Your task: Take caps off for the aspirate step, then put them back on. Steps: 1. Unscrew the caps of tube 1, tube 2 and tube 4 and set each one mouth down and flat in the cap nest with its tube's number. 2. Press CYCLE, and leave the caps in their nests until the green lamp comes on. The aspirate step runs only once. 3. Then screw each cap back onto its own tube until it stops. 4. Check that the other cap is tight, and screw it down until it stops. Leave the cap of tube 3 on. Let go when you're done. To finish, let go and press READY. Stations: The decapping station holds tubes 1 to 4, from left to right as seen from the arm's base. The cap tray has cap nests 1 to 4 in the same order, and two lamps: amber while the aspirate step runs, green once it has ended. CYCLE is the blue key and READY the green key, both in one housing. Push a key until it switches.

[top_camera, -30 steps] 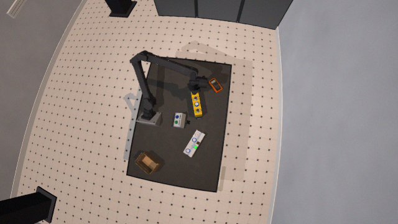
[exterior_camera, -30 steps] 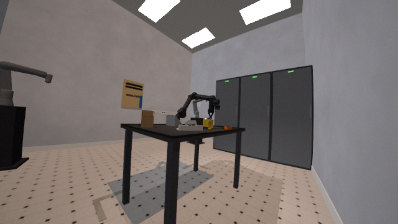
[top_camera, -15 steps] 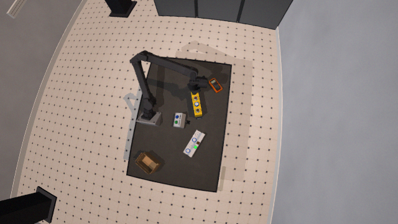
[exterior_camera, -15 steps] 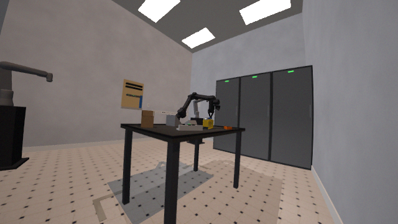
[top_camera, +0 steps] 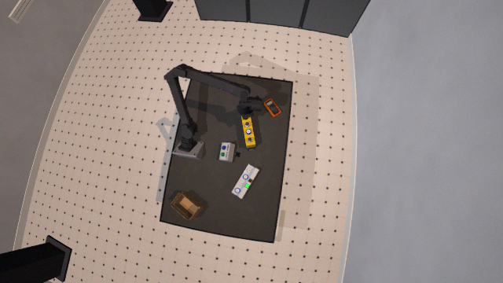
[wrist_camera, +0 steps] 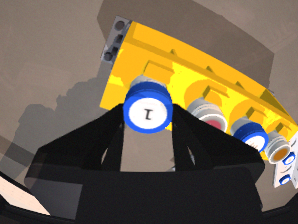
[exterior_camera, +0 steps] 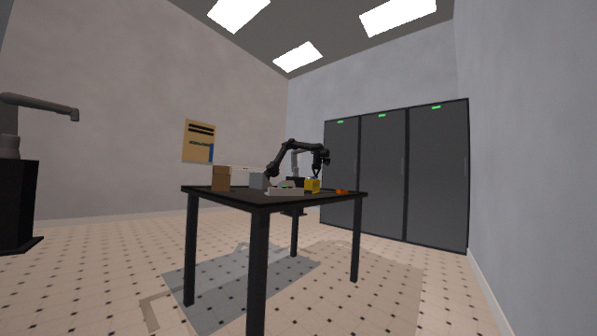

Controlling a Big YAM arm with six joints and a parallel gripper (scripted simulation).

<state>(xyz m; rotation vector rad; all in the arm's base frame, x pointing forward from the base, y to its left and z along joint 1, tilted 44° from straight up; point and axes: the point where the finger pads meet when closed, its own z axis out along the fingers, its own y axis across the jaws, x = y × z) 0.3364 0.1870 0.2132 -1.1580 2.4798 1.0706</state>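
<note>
Speckled tile floor surrounds the dark worktop. At the yellow decapping station, the gripper pinches the blue-rimmed cap, its white top reading "1", over the end tube. Beside that station sit the key housing and orange multimeter; nearby, the cap tray shows green.

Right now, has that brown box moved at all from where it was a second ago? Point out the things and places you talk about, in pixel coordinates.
No. The brown box (top_camera: 178, 199) (exterior_camera: 221, 179) sits at the same corner of the dark table top (top_camera: 220, 212) (exterior_camera: 242, 198) as before.
</note>
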